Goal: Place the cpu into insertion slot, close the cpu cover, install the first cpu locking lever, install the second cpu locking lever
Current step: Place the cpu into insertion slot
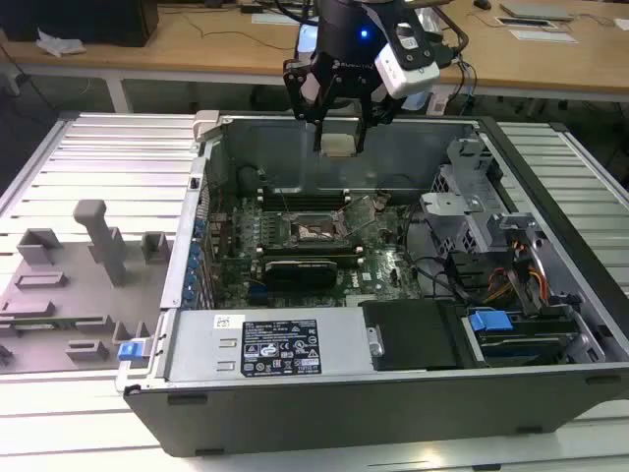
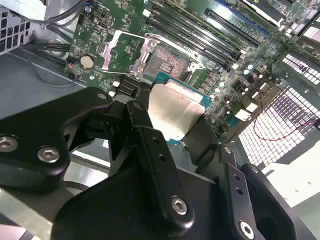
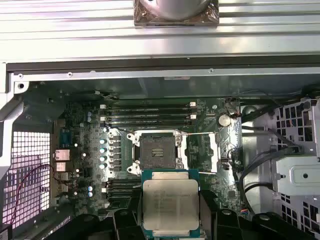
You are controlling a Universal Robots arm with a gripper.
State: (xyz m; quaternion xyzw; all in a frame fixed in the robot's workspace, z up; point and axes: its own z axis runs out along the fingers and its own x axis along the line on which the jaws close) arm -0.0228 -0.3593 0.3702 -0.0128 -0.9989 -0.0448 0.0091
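The tool (image 1: 340, 138) is clamped on the cpu (image 3: 170, 204), hanging well above the open insertion slot (image 3: 155, 152). If the chip comes down tilted or rotated wrong, bent socket pins look likely.

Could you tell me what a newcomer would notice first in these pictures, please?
In the exterior view, the gripper holds the cpu above the open computer case. Below it, on the green board, sits the bare insertion slot, with the cpu cover flipped open beside it.
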